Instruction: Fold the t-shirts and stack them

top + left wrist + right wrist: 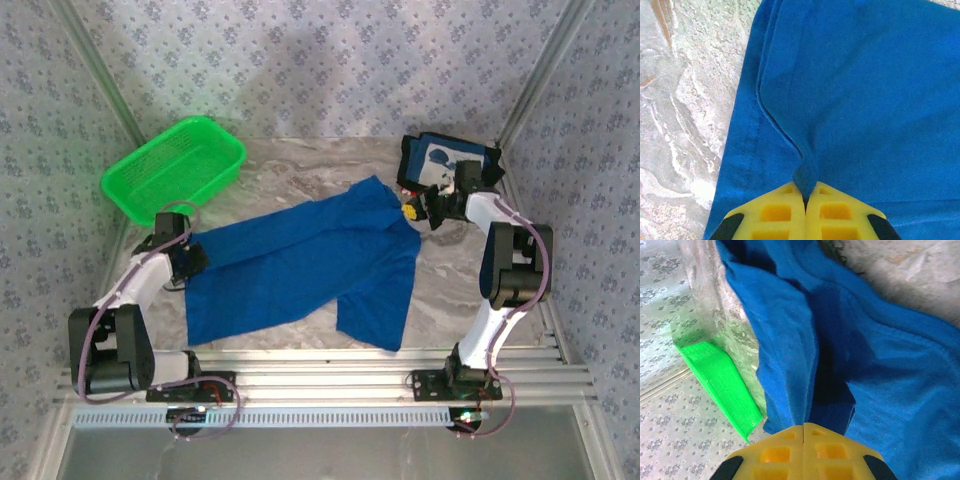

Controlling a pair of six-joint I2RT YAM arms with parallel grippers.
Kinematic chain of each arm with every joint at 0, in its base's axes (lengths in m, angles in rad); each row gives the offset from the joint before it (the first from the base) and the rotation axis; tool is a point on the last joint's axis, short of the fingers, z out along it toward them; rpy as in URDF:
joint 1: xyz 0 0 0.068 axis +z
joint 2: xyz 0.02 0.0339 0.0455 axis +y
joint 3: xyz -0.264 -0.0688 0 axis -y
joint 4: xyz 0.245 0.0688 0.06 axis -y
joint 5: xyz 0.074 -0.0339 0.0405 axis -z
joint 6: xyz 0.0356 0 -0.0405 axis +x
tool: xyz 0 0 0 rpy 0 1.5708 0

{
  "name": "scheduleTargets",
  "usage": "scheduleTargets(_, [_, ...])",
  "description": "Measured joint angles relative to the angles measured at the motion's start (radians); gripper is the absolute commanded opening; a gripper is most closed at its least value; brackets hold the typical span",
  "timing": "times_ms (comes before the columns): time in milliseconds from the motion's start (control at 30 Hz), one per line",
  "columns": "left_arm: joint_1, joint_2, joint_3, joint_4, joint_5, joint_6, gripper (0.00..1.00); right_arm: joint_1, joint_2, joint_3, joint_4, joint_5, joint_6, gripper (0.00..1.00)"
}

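While the blue t-shirt (300,265) lies spread across the table (290,170), the left gripper (805,196) pinches its edge, jaws pressed tight together. The right gripper (804,427) pinches another bit near the navy t-shirt (455,160) in the far right corner.

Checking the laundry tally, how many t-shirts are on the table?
2. The royal blue t-shirt lies spread across the middle; the dark navy t-shirt sits folded at the far right. More may hide beneath it.

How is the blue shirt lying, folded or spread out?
Spread out, rumpled: the blue t-shirt stretches across the table, its opposite ends pinched in both pairs of shut jaws.
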Motion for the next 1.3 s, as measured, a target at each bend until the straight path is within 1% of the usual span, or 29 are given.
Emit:
scheduleTargets(67, [0.003,0.018,0.000,0.000,-0.003,-0.003,0.36,0.000,0.000,-0.011,0.003,0.003,0.000,0.00])
scheduleTargets(100, [0.005,0.027,0.000,0.000,-0.006,-0.008,0.43,0.000,0.000,-0.016,0.004,0.003,0.000,0.00])
scheduleTargets(200, [0.006,0.030,0.006,-0.008,0.001,-0.030,0.56,0.000,0.000,-0.024,0.000,0.012,-0.013,0.00])
scheduleTargets(267, [0.002,0.013,0.024,-0.013,0.010,-0.053,0.61,-0.002,0.002,-0.024,-0.010,0.023,-0.028,0.00])
scheduleTargets(333, [-0.015,-0.017,0.055,-0.019,0.015,-0.074,0.62,-0.005,0.002,-0.029,-0.013,0.033,-0.042,0.00])
scheduleTargets(433, [-0.089,-0.060,0.137,-0.011,0.021,-0.097,0.62,-0.015,0.005,-0.054,-0.013,0.047,-0.061,0.00])
scheduleTargets(567, [-0.191,-0.064,0.196,0.072,0.064,-0.139,0.62,-0.023,0.024,-0.078,-0.020,0.069,-0.078,0.00])
scheduleTargets(633, [-0.232,-0.039,0.200,0.103,0.077,-0.162,0.61,-0.023,0.024,-0.093,-0.020,0.078,-0.079,0.00])
scheduleTargets(767, [-0.293,0.082,0.209,0.149,0.096,-0.194,0.60,-0.023,0.024,-0.126,-0.017,0.091,-0.078,0.01])
scheduleTargets(833, [-0.304,0.142,0.209,0.167,0.099,-0.209,0.60,-0.023,0.024,-0.135,-0.016,0.098,-0.078,0.07])
scheduleTargets(900, [-0.305,0.195,0.209,0.180,0.099,-0.220,0.60,-0.023,0.025,-0.141,-0.016,0.108,-0.079,0.11])
scheduleTargets(933, [-0.306,0.213,0.209,0.184,0.101,-0.226,0.60,-0.023,0.026,-0.142,-0.016,0.111,-0.079,0.15])
scheduleTargets(1000, [-0.307,0.244,0.215,0.190,0.106,-0.232,0.60,-0.023,0.030,-0.142,-0.016,0.124,-0.091,0.26])
scheduleTargets(1067, [-0.320,0.262,0.234,0.191,0.110,-0.235,0.60,-0.023,0.034,-0.140,-0.019,0.132,-0.116,0.35])
scheduleTargets(1200, [-0.384,0.267,0.298,0.216,0.140,-0.236,0.61,-0.016,0.034,-0.111,-0.064,0.173,-0.202,0.43])
scheduleTargets(1300, [-0.438,0.267,0.335,0.266,0.169,-0.237,0.62,0.000,0.024,-0.061,-0.139,0.230,-0.318,0.51])
